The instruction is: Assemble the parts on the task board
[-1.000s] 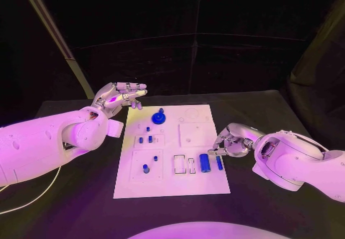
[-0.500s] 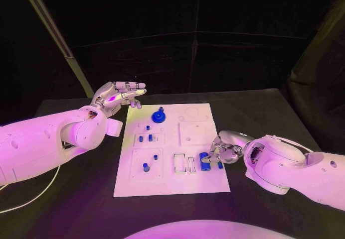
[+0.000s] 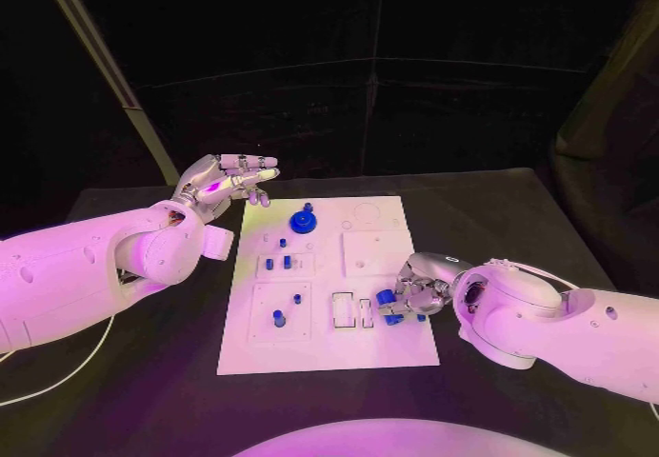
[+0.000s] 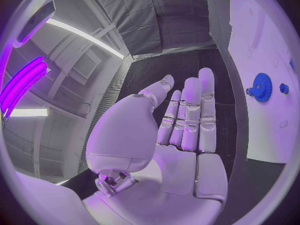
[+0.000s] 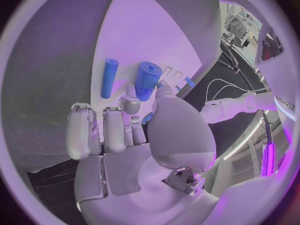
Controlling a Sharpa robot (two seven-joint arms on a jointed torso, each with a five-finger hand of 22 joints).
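Observation:
The white task board [image 3: 329, 352] lies lengthwise in the middle of the black table. My right hand [image 3: 416, 288] rests at the board's right edge. Its thumb and a finger pinch a thick blue cylinder [image 3: 388, 302], also seen in the right wrist view [image 5: 148, 77], which still lies on the board. A thin blue cylinder [image 5: 109, 77] lies beside it. My left hand [image 3: 224, 180] hangs open above the table past the board's far left corner, palm sideways and holding nothing. A blue gear [image 3: 302, 225] stands at the board's far end and appears in the left wrist view [image 4: 260, 87].
Small blue pegs [image 3: 279, 264] stand in the board's left half, with two more [image 3: 279, 321] nearer me. Two rectangular recesses [image 3: 344, 311] lie just left of the thick cylinder. A pale cable [image 3: 62, 376] runs over the table at the near left.
My right hand has moved left onto the board's edge and brought its thumb and finger around the thick blue cylinder. My left hand has stayed in place.

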